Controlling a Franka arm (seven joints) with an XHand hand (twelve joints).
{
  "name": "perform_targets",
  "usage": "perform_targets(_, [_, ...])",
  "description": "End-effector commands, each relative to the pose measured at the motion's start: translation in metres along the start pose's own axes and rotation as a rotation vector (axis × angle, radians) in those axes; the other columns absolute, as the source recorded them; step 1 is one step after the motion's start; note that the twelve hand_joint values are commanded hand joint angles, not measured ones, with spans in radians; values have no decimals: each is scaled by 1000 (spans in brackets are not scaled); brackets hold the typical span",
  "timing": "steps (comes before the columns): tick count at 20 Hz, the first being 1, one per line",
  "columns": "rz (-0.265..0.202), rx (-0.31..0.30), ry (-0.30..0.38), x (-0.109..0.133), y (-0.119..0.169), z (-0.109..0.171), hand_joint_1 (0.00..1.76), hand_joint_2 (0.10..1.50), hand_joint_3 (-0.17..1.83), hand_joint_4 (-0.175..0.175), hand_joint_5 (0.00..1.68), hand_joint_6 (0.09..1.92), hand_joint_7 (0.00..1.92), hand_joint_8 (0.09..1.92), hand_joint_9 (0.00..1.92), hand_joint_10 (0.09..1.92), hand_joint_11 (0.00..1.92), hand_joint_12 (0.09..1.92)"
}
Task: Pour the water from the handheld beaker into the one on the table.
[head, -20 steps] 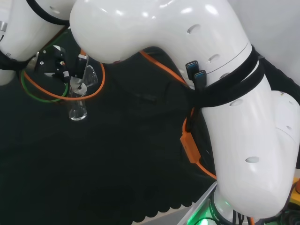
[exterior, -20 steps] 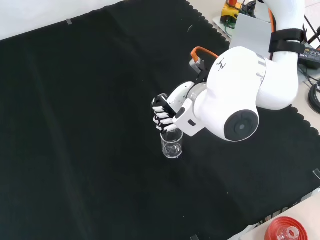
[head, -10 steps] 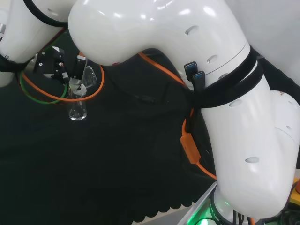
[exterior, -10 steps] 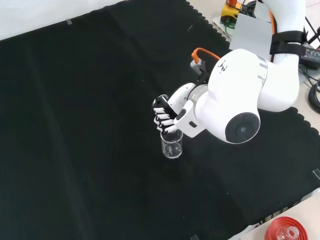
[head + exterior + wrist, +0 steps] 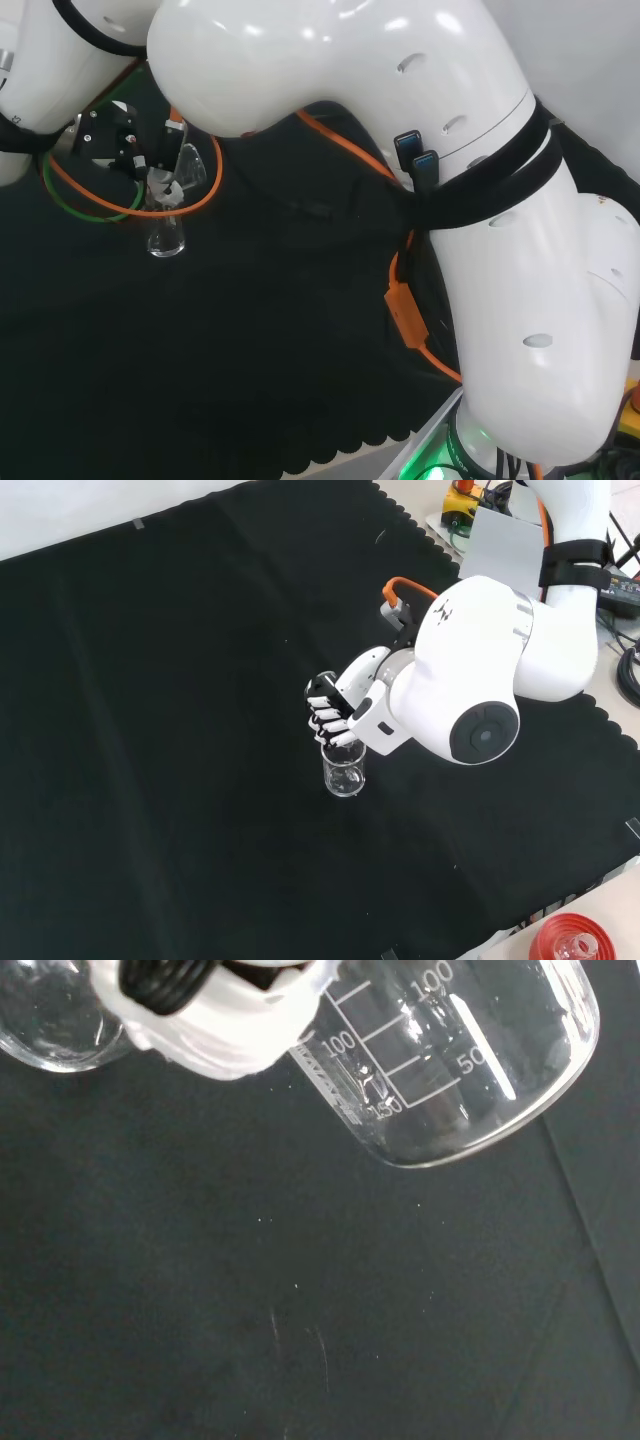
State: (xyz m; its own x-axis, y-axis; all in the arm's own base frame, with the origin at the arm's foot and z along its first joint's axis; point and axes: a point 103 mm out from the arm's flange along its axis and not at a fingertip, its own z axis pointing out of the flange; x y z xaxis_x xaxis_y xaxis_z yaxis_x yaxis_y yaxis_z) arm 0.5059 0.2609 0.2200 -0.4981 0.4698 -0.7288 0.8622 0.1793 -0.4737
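The pour looks to be under way: at the middle of the front view the hand [image 5: 330, 715] has its fingers curled round the handheld beaker [image 5: 450, 1060], tipped over the beaker on the table [image 5: 344, 771], which stands upright on the black cloth [image 5: 180, 680] just below the hand. Whether water is running I cannot tell; the next move likely calls for holding the lip above the lower rim, then tilting back. The white arm [image 5: 480, 680] reaches in from the upper right, its wrist turned down.
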Motion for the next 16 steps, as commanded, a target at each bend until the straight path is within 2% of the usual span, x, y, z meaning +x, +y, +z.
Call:
perform_targets(1, [0, -2, 11, -4, 0, 2, 1296, 1079, -175, -119, 1107, 774, 1379, 522, 1383, 958, 1133, 843])
perform_targets(8, [0, -11, 16, -6, -1, 2, 1296, 1079, -175, -119, 1107, 775, 1379, 522, 1384, 957, 1134, 842])
perform_targets(16, [1, -39, 58, -18, -5, 9, 1296, 1079, -175, -119, 1106, 775, 1378, 523, 1384, 957, 1134, 841])
